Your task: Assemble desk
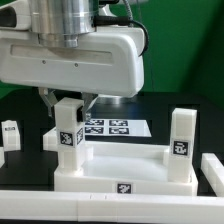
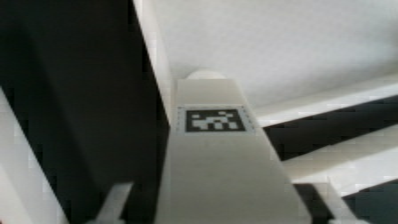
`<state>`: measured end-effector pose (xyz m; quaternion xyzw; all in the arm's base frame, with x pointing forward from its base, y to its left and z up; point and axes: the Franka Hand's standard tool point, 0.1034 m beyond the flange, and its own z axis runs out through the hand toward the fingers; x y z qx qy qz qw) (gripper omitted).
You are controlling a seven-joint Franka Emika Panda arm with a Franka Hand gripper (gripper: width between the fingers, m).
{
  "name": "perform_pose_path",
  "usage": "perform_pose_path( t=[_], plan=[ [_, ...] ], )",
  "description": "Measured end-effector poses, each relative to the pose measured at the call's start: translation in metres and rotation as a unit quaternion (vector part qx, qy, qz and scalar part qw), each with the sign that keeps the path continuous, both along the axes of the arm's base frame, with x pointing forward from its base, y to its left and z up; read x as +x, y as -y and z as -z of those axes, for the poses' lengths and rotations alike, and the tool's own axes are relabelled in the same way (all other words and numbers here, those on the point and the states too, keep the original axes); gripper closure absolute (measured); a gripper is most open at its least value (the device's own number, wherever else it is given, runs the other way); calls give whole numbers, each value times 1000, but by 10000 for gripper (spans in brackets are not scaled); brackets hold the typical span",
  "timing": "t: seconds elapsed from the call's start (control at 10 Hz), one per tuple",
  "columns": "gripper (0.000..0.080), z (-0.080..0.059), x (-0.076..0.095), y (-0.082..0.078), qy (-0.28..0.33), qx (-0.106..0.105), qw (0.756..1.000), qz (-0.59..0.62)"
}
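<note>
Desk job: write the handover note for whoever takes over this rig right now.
Gripper: fingers on either side of the top of the left leg; cannot tell whether it is clamped.
Tabletop: lies in front of the marker board.
Done: two legs stand upright on the tabletop, the left leg and the right leg, sides as in the exterior view.
Left: check that both are seated; a loose leg sits off the tabletop at the exterior view's far left.
</note>
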<state>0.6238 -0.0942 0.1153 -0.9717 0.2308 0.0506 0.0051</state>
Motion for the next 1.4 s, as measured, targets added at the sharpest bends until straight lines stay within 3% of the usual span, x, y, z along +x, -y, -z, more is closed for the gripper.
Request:
perform_pose_path(
  t=[0.2, 0.6, 1.0, 1.4],
  plan=[
    [509, 0, 0, 0, 2, -7, 997, 82],
    [509, 1, 3, -5, 4, -4, 965, 264],
    [509, 1, 10, -19, 12, -9, 897, 442],
    [509, 1, 17, -34, 8, 3, 795, 607]
  ],
)
